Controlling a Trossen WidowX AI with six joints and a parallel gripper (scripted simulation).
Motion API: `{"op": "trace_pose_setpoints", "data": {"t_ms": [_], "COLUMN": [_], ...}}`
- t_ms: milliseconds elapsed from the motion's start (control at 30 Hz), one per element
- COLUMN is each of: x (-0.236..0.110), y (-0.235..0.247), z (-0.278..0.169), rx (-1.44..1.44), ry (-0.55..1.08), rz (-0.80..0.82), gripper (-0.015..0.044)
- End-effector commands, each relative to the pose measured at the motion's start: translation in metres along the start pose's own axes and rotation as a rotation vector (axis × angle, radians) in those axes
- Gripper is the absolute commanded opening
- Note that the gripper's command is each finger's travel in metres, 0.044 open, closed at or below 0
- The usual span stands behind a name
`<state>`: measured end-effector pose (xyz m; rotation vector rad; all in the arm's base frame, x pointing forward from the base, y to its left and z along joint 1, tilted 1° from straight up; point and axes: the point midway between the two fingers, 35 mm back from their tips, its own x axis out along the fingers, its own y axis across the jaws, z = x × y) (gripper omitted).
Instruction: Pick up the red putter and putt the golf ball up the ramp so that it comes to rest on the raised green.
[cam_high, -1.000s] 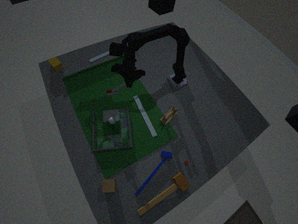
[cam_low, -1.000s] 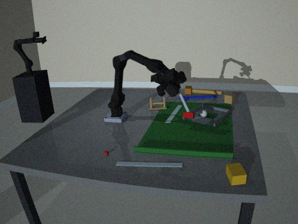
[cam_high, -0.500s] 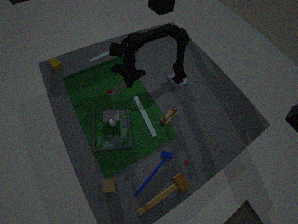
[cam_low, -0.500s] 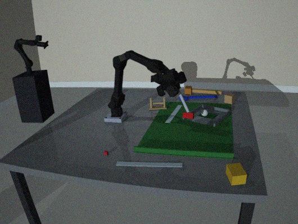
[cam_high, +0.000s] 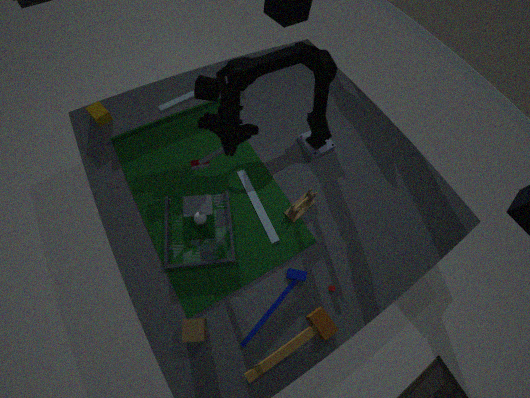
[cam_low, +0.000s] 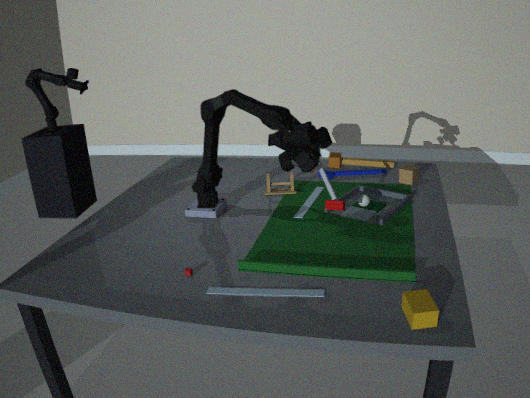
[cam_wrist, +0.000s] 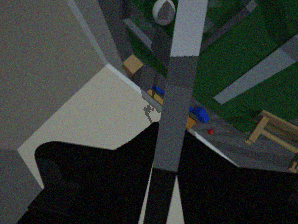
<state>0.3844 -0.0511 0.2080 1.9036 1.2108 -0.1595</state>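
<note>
My gripper (cam_high: 229, 148) (cam_low: 312, 167) (cam_wrist: 165, 128) is shut on the grey shaft of the red putter (cam_high: 212, 156) (cam_low: 328, 186) (cam_wrist: 176, 95). It holds the putter slanted over the green mat (cam_high: 145, 160) (cam_low: 325, 245). The putter's red head (cam_high: 196, 163) (cam_low: 334, 205) hangs low over the mat, just short of the grey-walled raised green (cam_high: 167, 235) (cam_low: 386, 216). The white golf ball (cam_high: 200, 217) (cam_low: 364, 200) (cam_wrist: 163, 11) sits inside those walls on the raised green, near the end that faces the putter head.
A grey bar (cam_high: 257, 206) (cam_low: 309, 202) lies on the mat beside a wooden rack (cam_high: 300, 205) (cam_low: 280, 183). A blue putter (cam_high: 272, 307), a yellow putter (cam_high: 290, 347) and an orange block (cam_high: 193, 330) lie past the mat. A yellow block (cam_high: 99, 113) (cam_low: 420, 309), another bar (cam_low: 265, 291) and a red cube (cam_low: 188, 272) lie elsewhere.
</note>
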Motion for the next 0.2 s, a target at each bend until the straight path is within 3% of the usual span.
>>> {"op": "trace_pose_setpoints", "data": {"t_ms": [0,167], "x": [0.0000,0.0000], "y": [0.0003,0.0003], "z": [-0.0002,-0.0002], "rx": [-0.003,-0.003], "ry": [0.001,0.001], "rz": [0.001,0.001], "gripper": [0.0000,0.0000]}}
